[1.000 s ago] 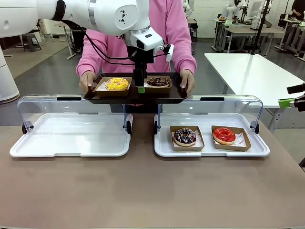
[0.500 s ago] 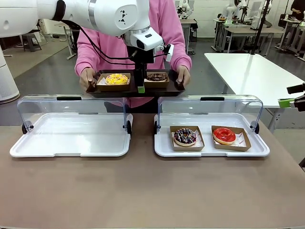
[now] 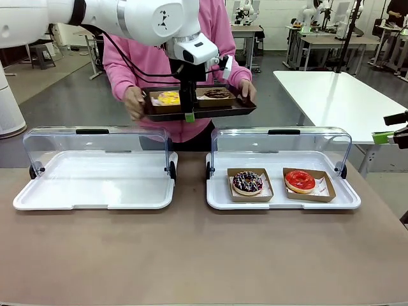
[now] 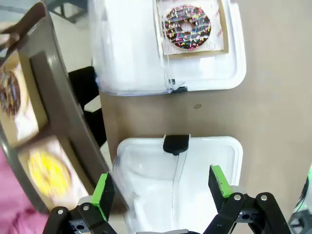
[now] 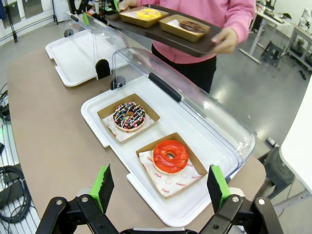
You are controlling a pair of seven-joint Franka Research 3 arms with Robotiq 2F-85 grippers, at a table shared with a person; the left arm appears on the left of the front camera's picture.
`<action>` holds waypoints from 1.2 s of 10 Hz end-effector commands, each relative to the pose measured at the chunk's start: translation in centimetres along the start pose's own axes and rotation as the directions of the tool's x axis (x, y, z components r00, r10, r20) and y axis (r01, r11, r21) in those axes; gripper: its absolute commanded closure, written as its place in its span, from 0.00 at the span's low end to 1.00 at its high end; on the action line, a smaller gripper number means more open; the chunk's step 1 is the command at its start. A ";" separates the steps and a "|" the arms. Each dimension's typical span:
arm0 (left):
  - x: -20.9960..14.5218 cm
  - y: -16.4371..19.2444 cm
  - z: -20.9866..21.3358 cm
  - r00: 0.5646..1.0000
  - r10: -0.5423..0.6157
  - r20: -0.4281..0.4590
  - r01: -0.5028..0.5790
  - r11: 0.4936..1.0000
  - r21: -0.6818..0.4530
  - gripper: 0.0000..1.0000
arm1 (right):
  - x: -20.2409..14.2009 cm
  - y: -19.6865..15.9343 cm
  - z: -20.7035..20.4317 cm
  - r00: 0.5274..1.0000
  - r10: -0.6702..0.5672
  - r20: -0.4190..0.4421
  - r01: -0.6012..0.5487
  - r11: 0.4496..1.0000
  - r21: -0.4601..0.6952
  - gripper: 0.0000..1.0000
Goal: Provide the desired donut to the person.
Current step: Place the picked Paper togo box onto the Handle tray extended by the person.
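Note:
The person [image 3: 210, 38] in a pink hoodie holds a dark tray [image 3: 236, 109] with both hands beyond the table. On it sit a yellow donut [image 3: 168, 97] and a chocolate donut [image 3: 217, 94] in cardboard boats. My left gripper [image 3: 189, 116] hangs open at the tray's near edge with nothing between its fingers. From the left wrist, the left gripper [image 4: 161, 187] stands over the empty white tray [image 4: 229, 151], the dark tray [image 4: 58, 122] off to one side. My right gripper [image 5: 160, 187] is open well to the right of the red donut [image 5: 170, 156] and sprinkled donut [image 5: 129, 116].
Two white display trays with raised clear lids stand on the brown table: the left one [image 3: 95, 191] bare, the right one [image 3: 280, 201] holding the sprinkled donut [image 3: 247, 182] and red donut [image 3: 299, 181]. My right gripper [image 3: 386, 136] shows at the right edge, by a white table [image 3: 331, 95].
The person has lifted the dark tray higher and swung it to the right, tilting it slightly. My left gripper has stayed in place and open.

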State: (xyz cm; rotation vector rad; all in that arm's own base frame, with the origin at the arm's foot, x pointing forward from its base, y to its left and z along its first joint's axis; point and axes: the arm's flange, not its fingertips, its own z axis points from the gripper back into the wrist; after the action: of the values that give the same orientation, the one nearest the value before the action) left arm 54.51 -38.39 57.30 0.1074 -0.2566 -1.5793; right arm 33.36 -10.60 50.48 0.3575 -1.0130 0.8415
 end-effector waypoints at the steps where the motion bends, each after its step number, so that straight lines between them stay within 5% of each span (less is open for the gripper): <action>1: -5.7 -3.2 4.1 0.980 0.196 0.047 -0.194 0.980 -0.038 0.00 | -0.1 -0.2 -0.4 1.000 0.002 0.027 -0.002 1.000 0.010 0.00; 4: -17.1 -10.1 7.7 0.870 0.427 0.247 -0.415 0.904 -0.102 0.00 | -0.1 -0.2 -0.4 1.000 0.002 0.027 -0.002 1.000 0.010 0.00; 9: -32.9 -22.7 9.3 0.698 0.525 0.487 -0.574 0.817 -0.058 0.00 | -0.1 -0.2 -0.4 1.000 0.002 0.027 -0.002 1.000 0.010 0.00; 12: -39.1 -25.5 8.0 0.686 0.551 0.475 -0.586 0.806 -0.088 0.00 | -0.1 -0.2 -0.4 1.000 0.002 0.027 -0.002 1.000 0.010 0.00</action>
State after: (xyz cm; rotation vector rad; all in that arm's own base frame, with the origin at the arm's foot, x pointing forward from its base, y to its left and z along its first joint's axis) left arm 29.00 0.56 56.55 -0.2966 -0.6917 -0.9133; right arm 33.36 -10.64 50.47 0.3577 -1.0127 0.8409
